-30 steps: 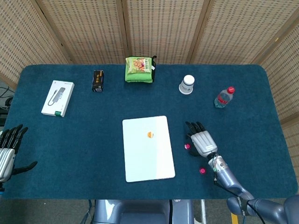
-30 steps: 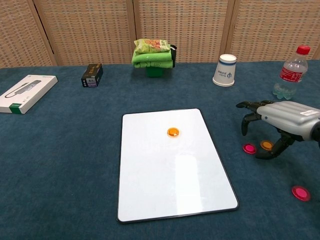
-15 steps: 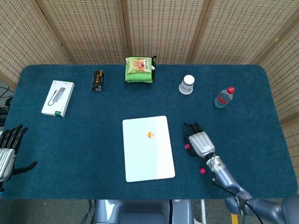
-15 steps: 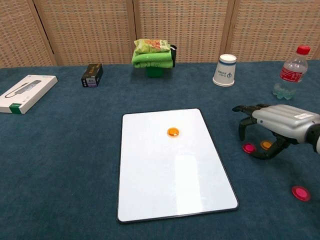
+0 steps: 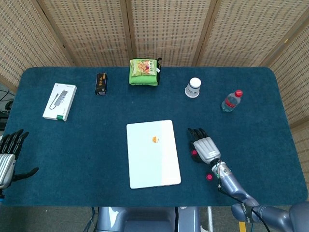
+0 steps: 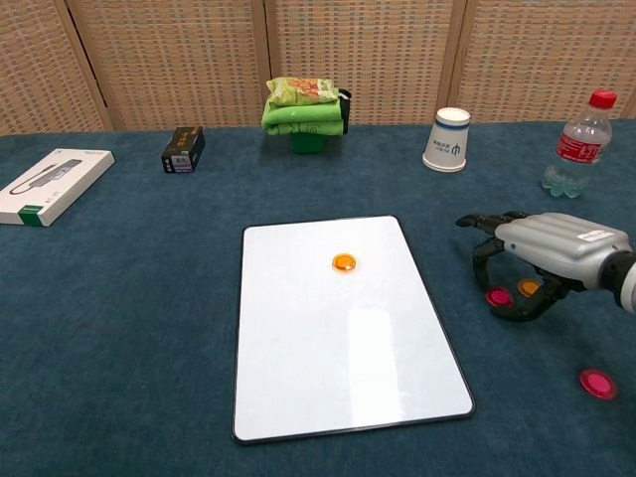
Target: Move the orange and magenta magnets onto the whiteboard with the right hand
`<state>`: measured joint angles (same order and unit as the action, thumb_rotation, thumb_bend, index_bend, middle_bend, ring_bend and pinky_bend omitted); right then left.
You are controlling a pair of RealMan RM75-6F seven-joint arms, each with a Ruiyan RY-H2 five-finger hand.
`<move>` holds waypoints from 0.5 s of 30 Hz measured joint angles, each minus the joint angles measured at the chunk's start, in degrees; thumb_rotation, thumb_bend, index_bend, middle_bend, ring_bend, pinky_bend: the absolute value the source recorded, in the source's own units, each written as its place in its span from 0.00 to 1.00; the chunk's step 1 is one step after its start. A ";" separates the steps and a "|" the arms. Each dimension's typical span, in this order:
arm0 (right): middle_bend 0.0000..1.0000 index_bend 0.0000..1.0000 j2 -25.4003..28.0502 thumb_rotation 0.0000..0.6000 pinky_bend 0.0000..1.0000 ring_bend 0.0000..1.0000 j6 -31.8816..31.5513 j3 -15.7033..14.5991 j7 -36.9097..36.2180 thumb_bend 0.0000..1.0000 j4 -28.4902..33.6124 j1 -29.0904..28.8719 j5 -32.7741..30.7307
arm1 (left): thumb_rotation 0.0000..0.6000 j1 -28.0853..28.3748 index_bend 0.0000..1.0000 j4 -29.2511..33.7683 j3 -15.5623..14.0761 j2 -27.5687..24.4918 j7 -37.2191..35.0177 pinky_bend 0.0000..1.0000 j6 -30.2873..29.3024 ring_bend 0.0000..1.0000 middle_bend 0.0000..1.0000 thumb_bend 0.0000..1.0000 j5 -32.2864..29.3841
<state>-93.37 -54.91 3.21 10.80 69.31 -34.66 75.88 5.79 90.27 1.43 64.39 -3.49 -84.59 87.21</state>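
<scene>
The whiteboard [image 5: 153,162] [image 6: 338,348] lies at the table's middle with one orange magnet [image 5: 155,139] [image 6: 344,262] on it. To its right, my right hand [image 5: 203,147] [image 6: 545,253] arches over a magenta magnet [image 5: 194,152] [image 6: 498,297] and a second orange magnet [image 6: 530,288], both flat on the cloth. Its fingers are curved down and apart, with the magenta magnet between fingertip and thumb but not lifted. Another magenta magnet [image 5: 209,177] [image 6: 597,383] lies nearer the front edge. My left hand [image 5: 8,155] is held open above the table's far left edge.
Along the back stand a white box [image 5: 60,101], a small black box [image 5: 101,83], a green snack bag on a green pack [image 5: 144,71], a paper cup [image 5: 193,87] and a water bottle [image 5: 231,100]. Woven screens close off the rear.
My right hand has shifted a little towards the whiteboard and sunk lower over the magenta magnet. The magnets and my left hand have not moved.
</scene>
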 measured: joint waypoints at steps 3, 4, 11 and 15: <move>0.00 0.51 -0.01 1.00 0.00 0.00 -0.11 0.05 -0.62 0.36 0.01 0.08 0.47 | 1.00 0.01 0.00 0.02 0.00 -0.02 0.02 0.00 0.03 0.00 0.00 0.00 -0.01; 0.00 0.51 0.02 1.00 0.00 0.00 -0.21 0.07 -0.75 0.36 0.03 0.09 0.66 | 1.00 0.01 0.00 0.04 0.00 -0.03 0.01 0.00 0.06 0.00 0.00 0.00 -0.03; 0.00 0.51 0.44 1.00 0.00 0.00 -0.55 0.37 -0.66 0.39 0.30 0.15 1.15 | 1.00 0.02 0.00 0.14 -0.03 -0.13 -0.19 0.00 0.18 0.00 0.00 0.00 -0.05; 0.00 0.51 1.06 1.00 0.00 0.00 -0.76 0.72 -0.30 0.39 1.67 -0.06 1.54 | 1.00 0.05 0.00 0.20 -0.06 -0.18 -0.25 0.00 0.31 0.00 0.00 0.00 -0.08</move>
<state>-92.31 -55.68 3.93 10.51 70.98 -34.72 77.42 5.84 90.46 1.37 64.21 -3.73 -84.27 87.13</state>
